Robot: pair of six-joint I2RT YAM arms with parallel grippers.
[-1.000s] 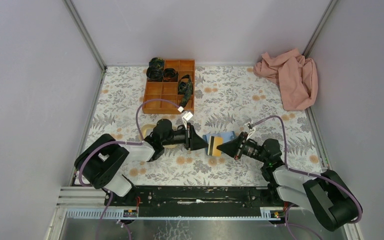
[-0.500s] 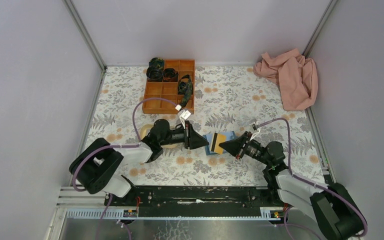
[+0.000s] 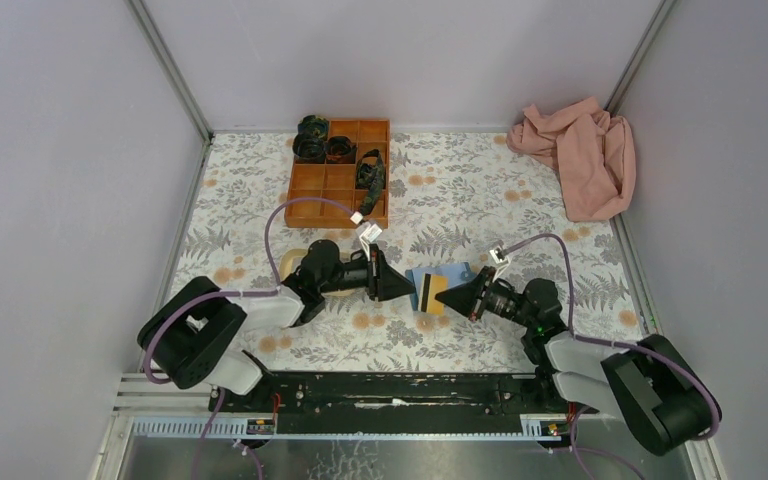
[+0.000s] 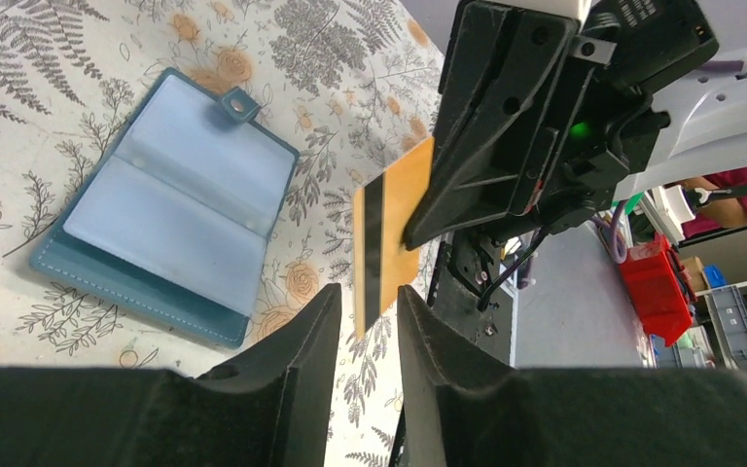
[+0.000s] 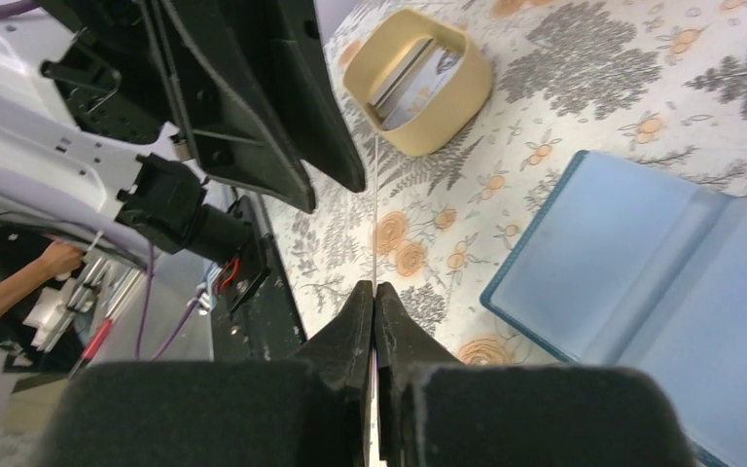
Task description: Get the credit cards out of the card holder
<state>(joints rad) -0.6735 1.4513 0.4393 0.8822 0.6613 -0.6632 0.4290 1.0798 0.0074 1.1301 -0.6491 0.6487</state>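
While my right gripper (image 3: 442,297) pinches 1 tan card (image 4: 387,243) tight, clear of the tabletop (image 3: 480,200), the card holder (image 4: 170,204) lies open just beside; left gripper (image 4: 368,302) part open, empty, aligned on the card's free edge. Step, I judge: hand-over; next: left closes squarely, right releases

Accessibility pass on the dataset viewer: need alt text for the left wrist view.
The right gripper pinches a tan, black-striped card on edge, in line with the gap between the parted fingers of the left gripper. Left of it, the blue card holder lies open and flat on the floral table.
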